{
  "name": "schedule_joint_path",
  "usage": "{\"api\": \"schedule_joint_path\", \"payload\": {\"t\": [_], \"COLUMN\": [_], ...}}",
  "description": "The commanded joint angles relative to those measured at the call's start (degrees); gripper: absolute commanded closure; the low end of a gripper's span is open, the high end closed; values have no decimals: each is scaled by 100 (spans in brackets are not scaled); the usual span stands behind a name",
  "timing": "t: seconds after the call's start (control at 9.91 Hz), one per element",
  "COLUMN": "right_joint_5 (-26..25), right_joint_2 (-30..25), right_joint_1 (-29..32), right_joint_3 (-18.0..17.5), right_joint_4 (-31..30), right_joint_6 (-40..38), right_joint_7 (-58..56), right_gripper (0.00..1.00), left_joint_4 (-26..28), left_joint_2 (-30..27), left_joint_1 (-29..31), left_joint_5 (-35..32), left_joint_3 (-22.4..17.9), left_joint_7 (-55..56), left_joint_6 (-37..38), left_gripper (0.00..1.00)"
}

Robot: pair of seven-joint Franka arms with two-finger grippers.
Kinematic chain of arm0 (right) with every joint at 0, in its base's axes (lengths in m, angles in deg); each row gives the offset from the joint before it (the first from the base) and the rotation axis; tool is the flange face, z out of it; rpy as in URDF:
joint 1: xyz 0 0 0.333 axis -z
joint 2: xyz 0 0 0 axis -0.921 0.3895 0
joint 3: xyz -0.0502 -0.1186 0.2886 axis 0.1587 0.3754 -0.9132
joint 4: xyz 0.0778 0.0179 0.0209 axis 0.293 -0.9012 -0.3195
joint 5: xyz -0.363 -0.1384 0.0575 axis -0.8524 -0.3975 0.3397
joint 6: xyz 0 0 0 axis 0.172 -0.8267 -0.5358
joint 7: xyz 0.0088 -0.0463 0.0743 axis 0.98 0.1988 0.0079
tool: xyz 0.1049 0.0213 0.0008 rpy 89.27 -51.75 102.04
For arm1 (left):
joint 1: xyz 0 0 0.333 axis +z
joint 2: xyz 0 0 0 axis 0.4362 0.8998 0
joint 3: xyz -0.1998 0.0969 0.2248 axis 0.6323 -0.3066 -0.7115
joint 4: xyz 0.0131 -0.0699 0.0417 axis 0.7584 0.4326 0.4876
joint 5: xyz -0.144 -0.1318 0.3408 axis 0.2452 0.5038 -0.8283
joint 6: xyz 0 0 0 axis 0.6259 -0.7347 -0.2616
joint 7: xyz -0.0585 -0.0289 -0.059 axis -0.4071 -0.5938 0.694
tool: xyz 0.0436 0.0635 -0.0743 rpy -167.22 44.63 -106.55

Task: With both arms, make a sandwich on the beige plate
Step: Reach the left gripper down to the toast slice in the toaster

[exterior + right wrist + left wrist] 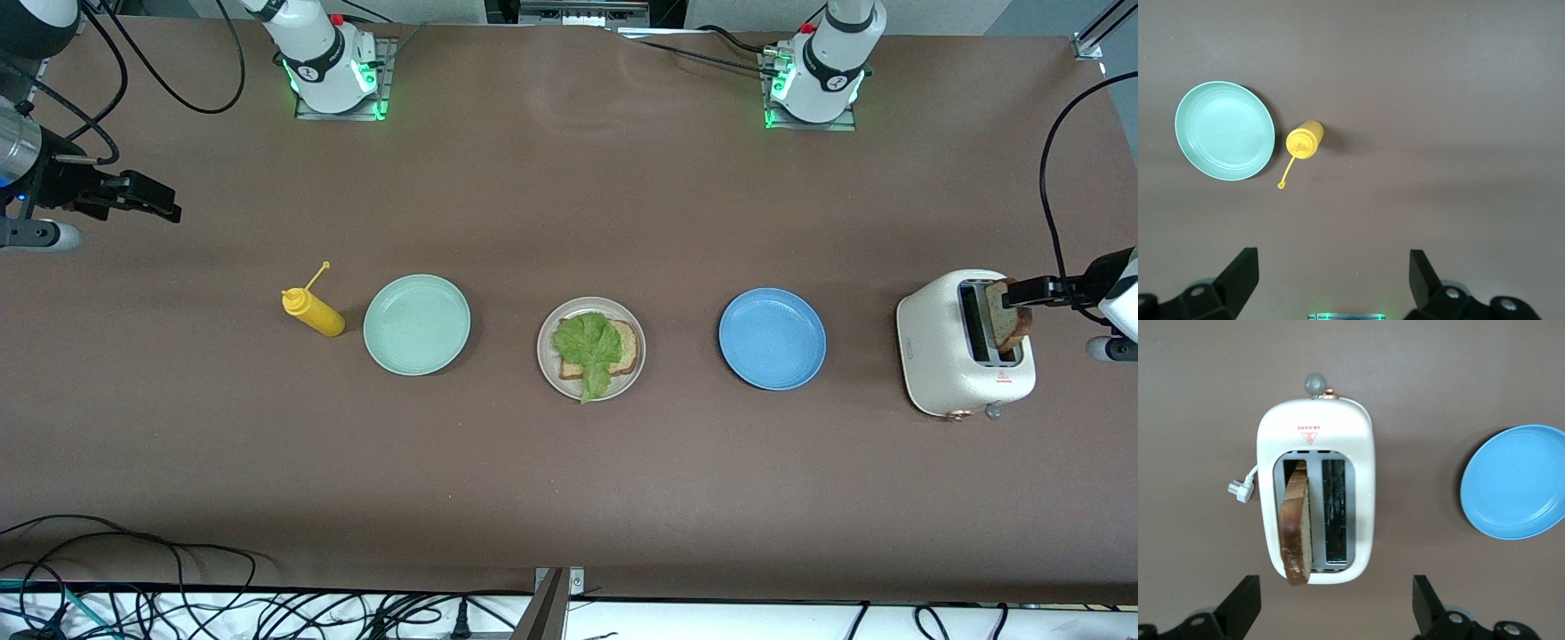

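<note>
— So, from the right arm's end of the table, what's where?

— Right gripper [164, 209] hangs over bare table, fingers wide apart, holding nothing. Next a yellow squeeze bottle [313, 312], just beside the mint-green plate [416, 324].

— And the sandwich?

— On the beige plate [549, 354], mid-table: one bread slice [627, 348] with a lettuce leaf [587, 344] on top. Then the blue plate [772, 339].

— The other slice?

— Second bread slice [1295, 532] stands upright in the white toaster [935, 351]. Left gripper [1337, 603] hovers over it, fingers spread, not touching.

lettuce leaf [588, 346] on bread [622, 348], beige plate [548, 360]
</note>
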Motion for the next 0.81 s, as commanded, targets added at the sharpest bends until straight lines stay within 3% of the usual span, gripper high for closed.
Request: {"api": "schedule_joint_path", "payload": {"t": [0.0, 0.2, 0.5, 0.71], "right_joint_5": [-4, -66, -153, -119], "right_joint_2": [-55, -12, 392, 393], "right_joint_1": [-12, -4, 5, -21], "right_joint_3": [38, 38, 38, 38], "right_joint_4": [17, 139, 938, 949], "right_joint_6": [-11, -19, -423, -450], "right_joint_7": [-82, -117, -99, -99], "right_gripper": [0, 0, 0, 0], "left_joint_4": [673, 1149, 1993, 2126], "left_joint_2": [-286, -453, -743, -735], "left_joint_1": [182, 260, 313, 524], "left_joint_5": [-191, -200, -208, -208], "left_joint_3": [69, 69, 69, 69], "left_joint_7": [-188, -188, -266, -617], "left_joint_6": [-574, -953, -1796, -2052], "left_gripper": [0, 0, 0, 0]}}
